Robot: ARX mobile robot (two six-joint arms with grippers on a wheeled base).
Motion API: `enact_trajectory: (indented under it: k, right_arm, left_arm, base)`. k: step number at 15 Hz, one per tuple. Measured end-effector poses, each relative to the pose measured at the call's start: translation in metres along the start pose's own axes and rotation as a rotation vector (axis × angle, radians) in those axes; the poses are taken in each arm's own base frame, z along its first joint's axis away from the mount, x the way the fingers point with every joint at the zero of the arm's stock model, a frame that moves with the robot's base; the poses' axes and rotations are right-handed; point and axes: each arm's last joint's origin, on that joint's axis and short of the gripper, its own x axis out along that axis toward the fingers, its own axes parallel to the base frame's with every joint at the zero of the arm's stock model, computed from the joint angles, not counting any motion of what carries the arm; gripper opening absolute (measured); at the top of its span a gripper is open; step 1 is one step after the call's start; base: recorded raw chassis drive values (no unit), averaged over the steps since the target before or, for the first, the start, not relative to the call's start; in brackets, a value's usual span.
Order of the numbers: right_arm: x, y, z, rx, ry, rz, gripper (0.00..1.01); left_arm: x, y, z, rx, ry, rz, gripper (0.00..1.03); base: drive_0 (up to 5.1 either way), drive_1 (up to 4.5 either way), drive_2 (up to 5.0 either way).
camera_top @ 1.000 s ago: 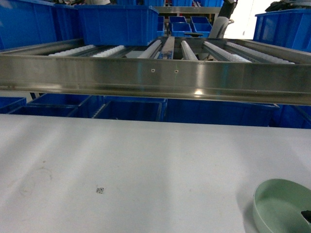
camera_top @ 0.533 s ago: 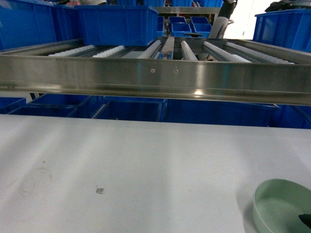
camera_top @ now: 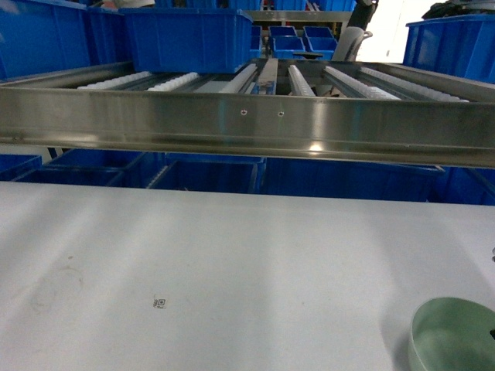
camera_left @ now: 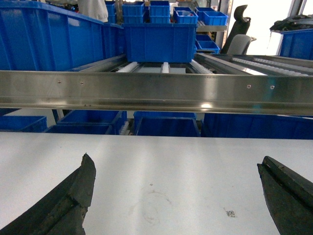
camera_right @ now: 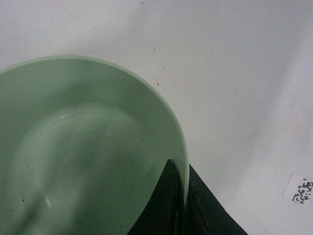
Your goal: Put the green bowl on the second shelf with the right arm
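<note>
green bowl [camera_top: 452, 338] cut off by head view's bottom-right corner; in right wrist view its left and bottom run off frame. left gripper [camera_left: 176, 196]: only the tips in frame.

White table [camera_top: 232, 263] with small QR marker [camera_top: 159, 303]. Behind it, steel roller-conveyor shelf [camera_top: 247, 120] carrying blue crate [camera_top: 189, 39]. More blue crates [camera_top: 209, 176] beneath. Office chair [camera_left: 238, 36] at rear, bright daylight behind.

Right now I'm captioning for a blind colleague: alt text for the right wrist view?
The right pincer clamps the green bowl by its rim, one finger inside, one outside. Below lies a white table with a small printed code tag.
</note>
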Motion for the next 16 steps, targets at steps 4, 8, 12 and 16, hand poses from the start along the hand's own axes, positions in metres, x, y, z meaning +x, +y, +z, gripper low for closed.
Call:
enact_trajectory:
  k: [4, 8, 12, 16]
  right_arm:
    - [-0.002, 0.003, -0.004, 0.011, -0.012, -0.013, 0.02]
    - [-0.011, 0.005, -0.003, 0.030, -0.075, -0.030, 0.02]
    - [-0.042, 0.011, 0.024, 0.013, -0.279, -0.072, 0.02]
    - [-0.089, 0.020, 0.049, 0.042, -0.508, -0.077, 0.02]
  left_arm:
    - [0.000, 0.000, 0.000, 0.000, 0.000, 0.000, 0.98]
    - [0.000, 0.000, 0.000, 0.000, 0.000, 0.000, 0.98]
    - [0.000, 0.000, 0.000, 0.000, 0.000, 0.000, 0.98]
    - [0.000, 0.000, 0.000, 0.000, 0.000, 0.000, 0.98]
  base:
    - [0.0, 0.00, 0.0]
    - [0.0, 0.00, 0.0]
    - [0.0, 0.00, 0.0]
    - [0.0, 0.00, 0.0]
